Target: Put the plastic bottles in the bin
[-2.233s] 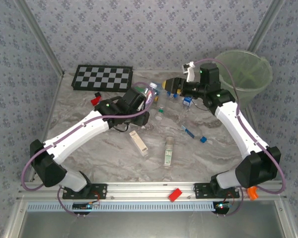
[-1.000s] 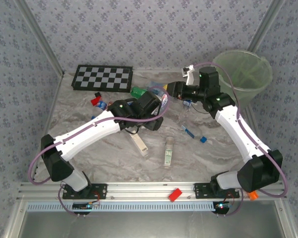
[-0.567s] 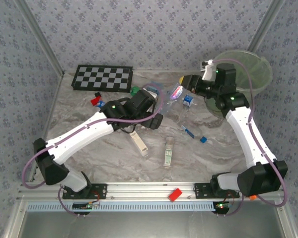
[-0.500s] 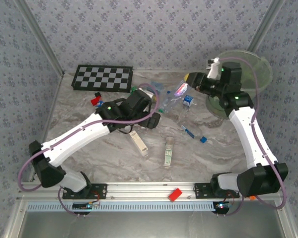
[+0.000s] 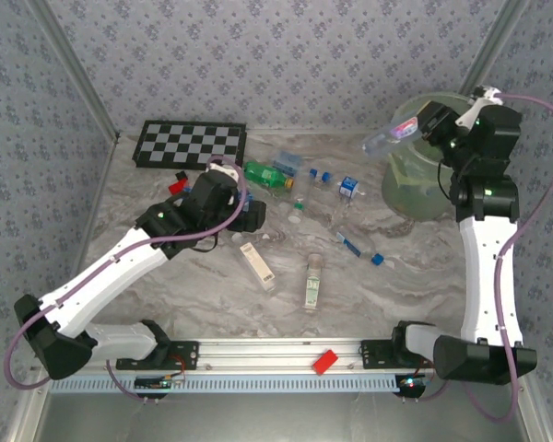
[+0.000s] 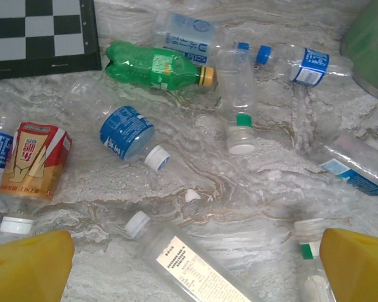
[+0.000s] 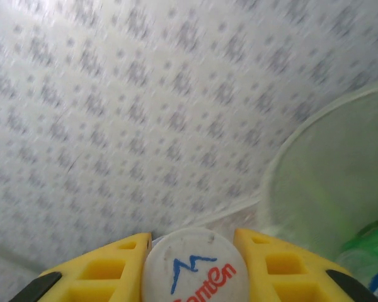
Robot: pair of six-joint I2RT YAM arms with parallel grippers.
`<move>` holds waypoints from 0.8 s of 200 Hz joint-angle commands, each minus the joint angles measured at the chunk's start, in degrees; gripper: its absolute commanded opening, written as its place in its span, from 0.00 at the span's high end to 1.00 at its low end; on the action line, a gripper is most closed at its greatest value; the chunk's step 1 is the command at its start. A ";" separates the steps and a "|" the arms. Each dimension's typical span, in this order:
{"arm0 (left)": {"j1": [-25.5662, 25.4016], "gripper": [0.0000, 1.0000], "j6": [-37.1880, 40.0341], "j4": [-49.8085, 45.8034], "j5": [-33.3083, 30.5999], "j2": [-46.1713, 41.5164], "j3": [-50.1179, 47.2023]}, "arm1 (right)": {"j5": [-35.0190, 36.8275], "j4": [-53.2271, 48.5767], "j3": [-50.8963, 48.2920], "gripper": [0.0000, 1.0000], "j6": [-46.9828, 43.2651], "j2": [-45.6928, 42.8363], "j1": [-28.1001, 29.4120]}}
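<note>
The right gripper (image 5: 426,127) is closed on a clear bottle with a pink label (image 5: 392,138), raised off the table by the left rim of the bin (image 5: 415,184). In the right wrist view its yellow fingers (image 7: 107,264) sit on either side of the bottle's white cap (image 7: 198,270), which bears a blue and red logo. Beyond it are the bin's pale-green wall and the patterned backdrop (image 7: 145,94). Something green lies low inside the bin.

The left gripper (image 6: 192,248) hangs over the marbled table (image 6: 264,207) with its yellow fingers spread wide and nothing between them. Below the gap lies a white-labelled clear bottle (image 6: 189,267). Further out, a blue-labelled bottle (image 6: 126,132) and a red-and-orange-labelled bottle (image 6: 34,163) lie to the left. A clear bottle with a green ring (image 6: 236,94) lies ahead. A green bottle (image 6: 157,63) lies just beside the chequered board (image 6: 38,31), and a blue-capped bottle (image 6: 296,60) lies near the bin.
</note>
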 commanded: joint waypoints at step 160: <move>2.82 0.00 -4.02 11.46 -0.74 -11.44 -16.88 | 43.45 7.99 7.63 0.74 -29.49 19.55 -1.67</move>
